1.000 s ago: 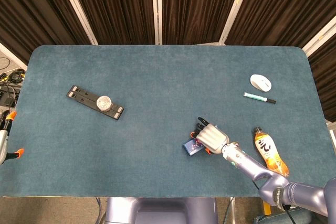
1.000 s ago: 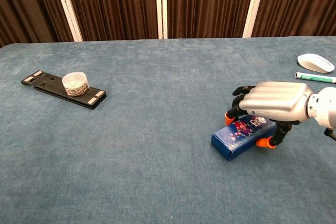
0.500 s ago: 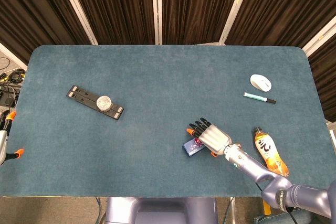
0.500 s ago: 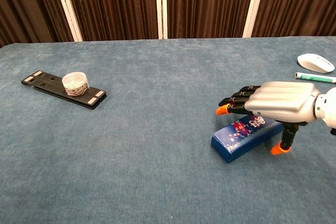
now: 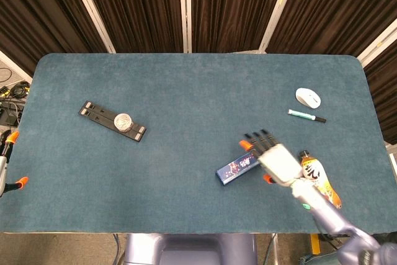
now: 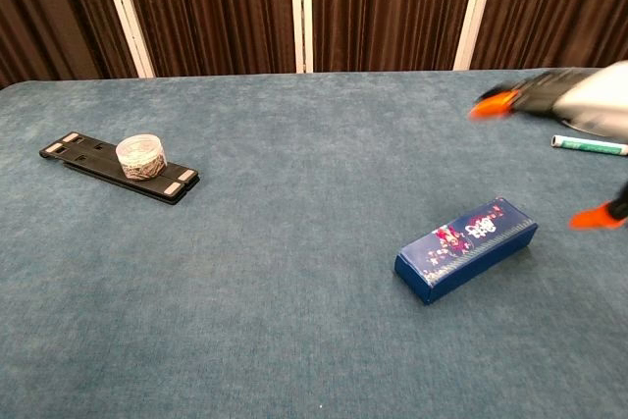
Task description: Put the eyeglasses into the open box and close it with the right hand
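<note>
A blue box (image 5: 237, 167) (image 6: 466, 247) with a printed lid lies closed on the table, right of centre. The eyeglasses are not visible. My right hand (image 5: 275, 159) (image 6: 574, 105) hovers above and to the right of the box, clear of it, fingers spread and holding nothing. It is motion-blurred in the chest view. My left hand is at the far left edge of the head view.
A yellow drink bottle (image 5: 320, 179) lies just right of the right hand. A white mouse (image 5: 307, 97) and a green pen (image 5: 306, 115) sit at the far right. A black strip carrying a small round container (image 5: 124, 121) lies at the left.
My right hand let go of the box, opened its fingers and lifted up and to the right. The box stays closed in place.
</note>
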Tool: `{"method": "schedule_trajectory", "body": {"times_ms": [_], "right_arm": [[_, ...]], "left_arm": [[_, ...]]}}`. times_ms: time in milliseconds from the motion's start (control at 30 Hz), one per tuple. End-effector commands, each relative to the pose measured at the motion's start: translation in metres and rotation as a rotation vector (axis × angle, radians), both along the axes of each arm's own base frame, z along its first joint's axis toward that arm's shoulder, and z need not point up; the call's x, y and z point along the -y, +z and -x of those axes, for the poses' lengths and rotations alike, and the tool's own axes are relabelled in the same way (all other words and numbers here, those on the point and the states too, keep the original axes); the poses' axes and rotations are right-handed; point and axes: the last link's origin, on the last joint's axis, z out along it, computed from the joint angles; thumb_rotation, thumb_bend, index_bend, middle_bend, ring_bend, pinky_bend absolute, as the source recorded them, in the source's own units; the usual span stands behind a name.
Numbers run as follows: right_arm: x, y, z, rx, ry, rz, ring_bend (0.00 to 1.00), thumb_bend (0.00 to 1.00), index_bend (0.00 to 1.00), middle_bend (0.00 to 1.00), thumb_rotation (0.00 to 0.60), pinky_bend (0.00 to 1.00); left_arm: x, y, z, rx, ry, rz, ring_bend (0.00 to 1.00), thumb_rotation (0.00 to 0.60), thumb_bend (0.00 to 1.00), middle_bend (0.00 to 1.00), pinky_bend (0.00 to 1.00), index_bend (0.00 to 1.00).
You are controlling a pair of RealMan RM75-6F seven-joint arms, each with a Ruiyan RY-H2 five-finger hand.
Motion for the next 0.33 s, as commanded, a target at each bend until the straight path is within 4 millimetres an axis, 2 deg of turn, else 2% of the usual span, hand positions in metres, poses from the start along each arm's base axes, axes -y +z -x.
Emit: {"method": "schedule_trajectory", "body": {"times_ms": [33, 200, 333], "right_arm": [[-0.017, 0.031, 0.028, 0.138, -0.091, 0.112, 0.00, 0.00, 0.00, 0.00, 0.600, 0.00], [-0.031, 0.047, 0.052, 0.195, -0.114, 0.236, 0.00, 0.00, 0.00, 0.00, 0.600, 0.00], [-0.037, 0.050, 0.062, 0.207, -0.130, 0.266, 0.00, 0.00, 0.00, 0.00, 0.600, 0.00]], "left_arm": [[0.002, 0.002, -0.002, 0.008, -0.014, -0.005, 0.00, 0.600, 0.00, 0.00, 0.00, 0.00], [0.005, 0.005, -0.003, 0.024, -0.025, -0.008, 0.00, 0.600, 0.00, 0.00, 0.00, 0.00], [0.006, 0.006, -0.003, 0.029, -0.028, -0.005, 0.00, 0.600, 0.00, 0.00, 0.00, 0.00]]}}
